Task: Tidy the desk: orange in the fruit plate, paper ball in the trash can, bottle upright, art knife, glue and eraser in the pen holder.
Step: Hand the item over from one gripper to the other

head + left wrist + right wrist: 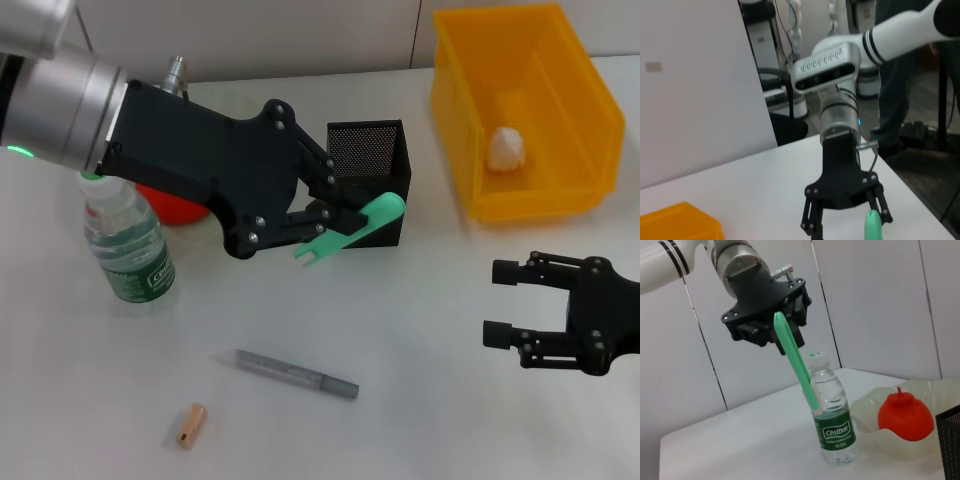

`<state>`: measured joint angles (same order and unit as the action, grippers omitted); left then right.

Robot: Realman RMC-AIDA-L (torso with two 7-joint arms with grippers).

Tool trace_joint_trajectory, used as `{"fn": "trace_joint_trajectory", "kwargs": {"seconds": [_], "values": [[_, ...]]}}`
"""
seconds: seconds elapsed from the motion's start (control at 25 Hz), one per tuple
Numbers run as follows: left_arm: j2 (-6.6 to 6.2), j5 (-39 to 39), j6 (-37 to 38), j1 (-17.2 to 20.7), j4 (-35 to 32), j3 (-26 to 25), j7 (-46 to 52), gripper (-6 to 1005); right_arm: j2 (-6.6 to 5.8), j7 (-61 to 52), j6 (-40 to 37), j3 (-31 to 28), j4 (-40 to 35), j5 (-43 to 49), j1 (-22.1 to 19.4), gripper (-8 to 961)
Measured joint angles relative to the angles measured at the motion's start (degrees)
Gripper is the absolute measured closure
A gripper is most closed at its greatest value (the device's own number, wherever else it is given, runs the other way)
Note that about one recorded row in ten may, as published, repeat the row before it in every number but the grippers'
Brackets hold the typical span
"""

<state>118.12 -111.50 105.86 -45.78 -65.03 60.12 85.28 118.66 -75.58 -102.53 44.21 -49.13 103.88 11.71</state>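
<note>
My left gripper (320, 228) is shut on a long green stick (365, 222), held tilted above the table with its upper end in front of the black mesh pen holder (365, 155). The right wrist view shows the left gripper (785, 325) and green stick (795, 360) above the upright bottle (832, 415). The orange (905, 415) lies in the fruit plate (875, 405). The paper ball (507, 148) is inside the yellow trash can (590, 100). A long grey stick (297, 374) and the eraser (190, 424) lie on the table. My right gripper (497, 302) hangs open and empty.
The bottle (125, 245) stands at the left, with the orange (170, 205) partly hidden behind my left arm. From the left wrist, the right gripper (847, 225) shows open near the table's edge, with a corner of the trash can (680, 222).
</note>
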Motion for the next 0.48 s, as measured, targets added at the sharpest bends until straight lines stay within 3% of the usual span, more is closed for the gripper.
{"fn": "trace_joint_trajectory", "kwargs": {"seconds": [0.48], "values": [[-1.17,5.46,1.45,-0.38,8.52,-5.38,-1.16,912,0.17,0.00,-0.50,-0.01,0.00,0.00,-0.20,180]]}}
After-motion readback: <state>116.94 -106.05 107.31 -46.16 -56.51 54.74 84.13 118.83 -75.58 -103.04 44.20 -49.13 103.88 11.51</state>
